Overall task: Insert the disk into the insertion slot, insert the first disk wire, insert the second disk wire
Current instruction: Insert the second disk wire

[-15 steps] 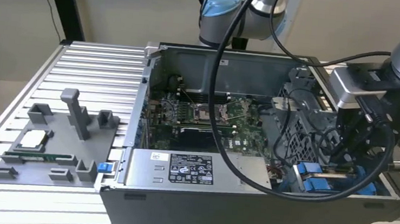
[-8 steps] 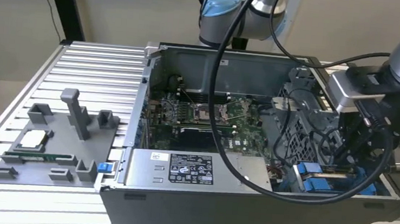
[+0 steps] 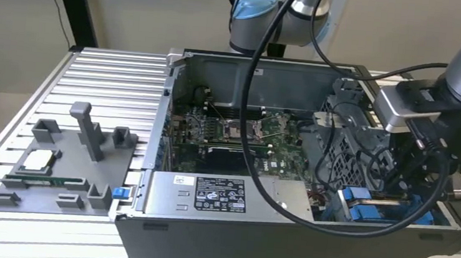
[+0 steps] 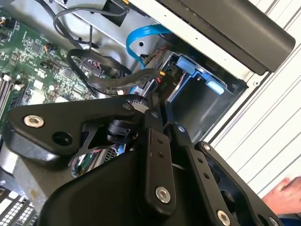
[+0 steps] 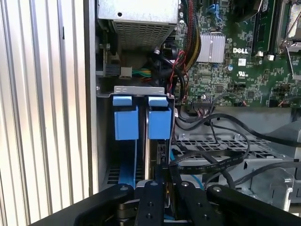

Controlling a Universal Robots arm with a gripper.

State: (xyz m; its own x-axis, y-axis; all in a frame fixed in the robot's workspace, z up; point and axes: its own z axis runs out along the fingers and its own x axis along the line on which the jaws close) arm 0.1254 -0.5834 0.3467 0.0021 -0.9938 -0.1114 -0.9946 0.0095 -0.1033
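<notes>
While our black gripper hung low inside the open grey metal computer case, its fingers were pressed together on a black flat cable beside the grey metal drive bay with blue plastic tabs. We saw the silver-grey disk in its bright blue carrier already seated upright in that bay. Nearby lay the green circuit board.

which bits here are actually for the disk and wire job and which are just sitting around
For the job: grey metal drive bay with blue plastic tabs; black flat wire; thin light-blue wire; black tool at the bay.
Lying about: grey power-supply box with white sticker; grey plastic fixture tray; green memory stick on it.
</notes>
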